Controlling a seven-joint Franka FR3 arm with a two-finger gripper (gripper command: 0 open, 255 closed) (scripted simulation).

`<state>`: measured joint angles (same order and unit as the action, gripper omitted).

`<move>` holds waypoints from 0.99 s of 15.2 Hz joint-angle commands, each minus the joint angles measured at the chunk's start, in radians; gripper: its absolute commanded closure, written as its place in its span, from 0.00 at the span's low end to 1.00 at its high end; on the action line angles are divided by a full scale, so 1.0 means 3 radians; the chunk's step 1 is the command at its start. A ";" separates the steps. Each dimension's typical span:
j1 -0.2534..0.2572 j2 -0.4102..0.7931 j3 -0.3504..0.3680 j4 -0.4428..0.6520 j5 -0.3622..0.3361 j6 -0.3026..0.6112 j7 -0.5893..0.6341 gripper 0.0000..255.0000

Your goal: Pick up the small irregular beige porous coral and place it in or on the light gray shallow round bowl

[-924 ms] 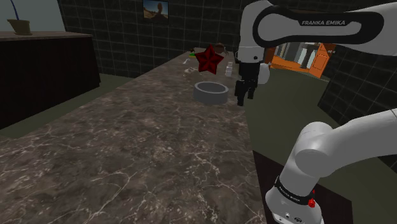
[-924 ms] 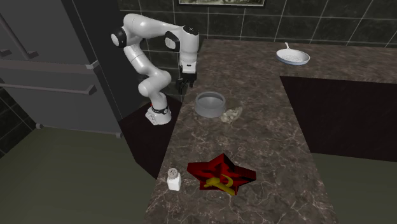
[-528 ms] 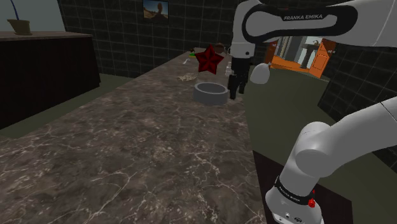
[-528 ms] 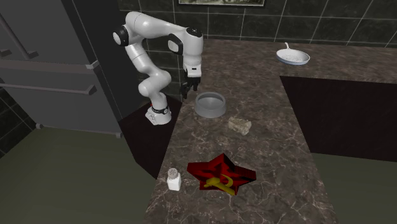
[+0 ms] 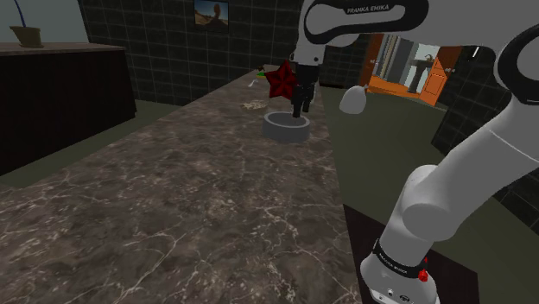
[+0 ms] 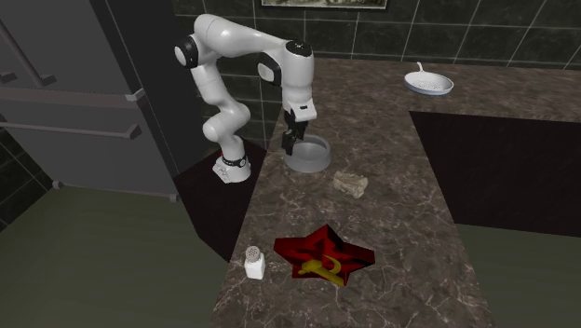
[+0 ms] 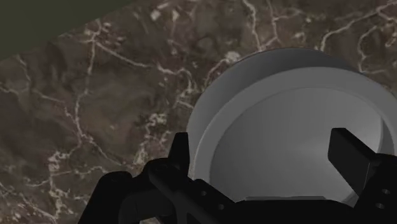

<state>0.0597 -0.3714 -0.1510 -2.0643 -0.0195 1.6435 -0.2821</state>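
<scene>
The light grey round bowl point(image 6: 311, 155) stands on the dark marble counter, and its inside point(image 7: 299, 127) holds nothing. My black gripper point(image 6: 290, 149) hangs open just above the bowl's rim on the arm's side. In the wrist view its fingers point(image 7: 180, 154) stand wide apart over the bowl with nothing between them. From the shoulder view the gripper point(image 5: 299, 110) is over the bowl point(image 5: 285, 128). The small beige porous coral point(image 6: 351, 183) lies on the counter a short way beyond the bowl, apart from it and from the gripper. A faint beige patch point(image 5: 253, 104) past the bowl may be the same coral.
A red star-shaped thing point(image 6: 324, 256) with a yellow emblem and a white shaker point(image 6: 253, 263) sit farther along the counter. A white pan point(image 6: 429, 84) lies at the back corner. The counter's edge point(image 6: 244, 210) drops off beside the arm's stand; a tall dark cabinet point(image 6: 84, 93) stands alongside.
The arm swung from beside the counter's edge to over the bowl. The coral shifted a little away from the bowl early on, then lay still. The fingers stayed open.
</scene>
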 commanded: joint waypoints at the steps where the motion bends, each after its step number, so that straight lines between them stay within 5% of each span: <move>1: 0.0021 0.0255 -0.0079 0.0277 0.0058 0.0011 -0.0204 0.00; 12: -0.0032 0.1745 -0.0295 0.2206 0.0640 -0.0353 -0.1153 0.00; 15: -0.0027 0.1733 -0.0284 0.2102 0.0639 -0.0259 -0.1161 0.00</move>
<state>0.0510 0.1467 -0.2372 -1.4281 0.1704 1.5575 -0.6272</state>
